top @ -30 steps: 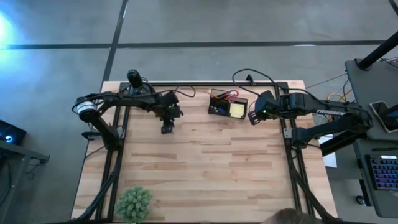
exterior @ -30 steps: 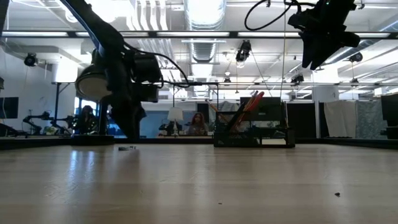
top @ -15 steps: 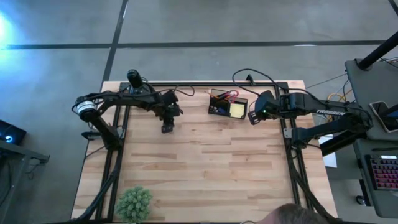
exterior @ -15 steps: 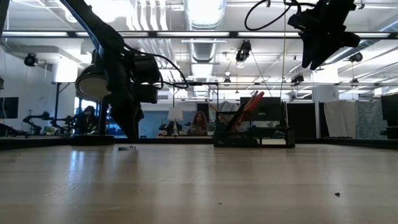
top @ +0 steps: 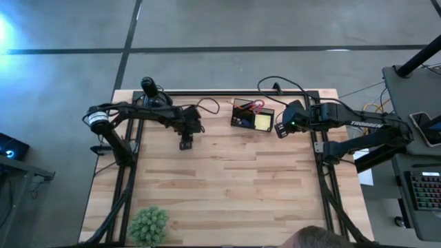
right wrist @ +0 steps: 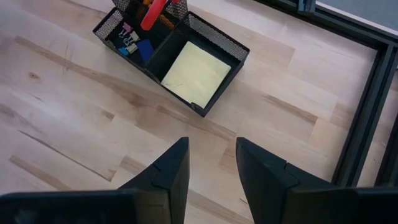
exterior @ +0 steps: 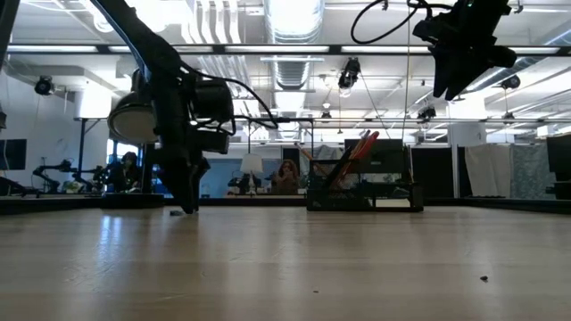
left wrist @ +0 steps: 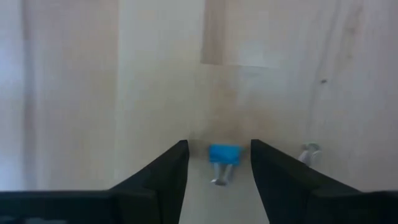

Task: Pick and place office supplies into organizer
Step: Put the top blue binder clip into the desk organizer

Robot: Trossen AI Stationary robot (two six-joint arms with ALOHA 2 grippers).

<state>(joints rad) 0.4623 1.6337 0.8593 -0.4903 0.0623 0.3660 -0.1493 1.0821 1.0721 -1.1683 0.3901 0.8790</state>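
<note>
Most of the job looks done. The organizer (top: 252, 114) stands near the middle of the bench's (top: 227, 186) far edge, and the right wrist view shows it stocked: a yellow pad (right wrist: 198, 73) lies flat in one compartment, red handles (right wrist: 157, 12) stand up in another, and small clips (right wrist: 129, 40) sit in a third.

What seems left is a blue clip (left wrist: 224, 155) lying loose on the bench towards the far left corner. The left gripper (left wrist: 217, 163) is down at the bench over it, fingers (left wrist: 163, 174) spread moderately, one on each side of the clip and not yet touching it. A small metal bit (left wrist: 308, 151) lies just beside, outside the fingers; what it is cannot be told.

The right gripper (right wrist: 210, 165) hangs raised just beside the organizer's right end, fingers parted and empty.

A green plant (top: 148, 224) stands at the near left corner, well apart from the work.

As I judge it, closing on the clip and carrying it across to the organizer remain.
</note>
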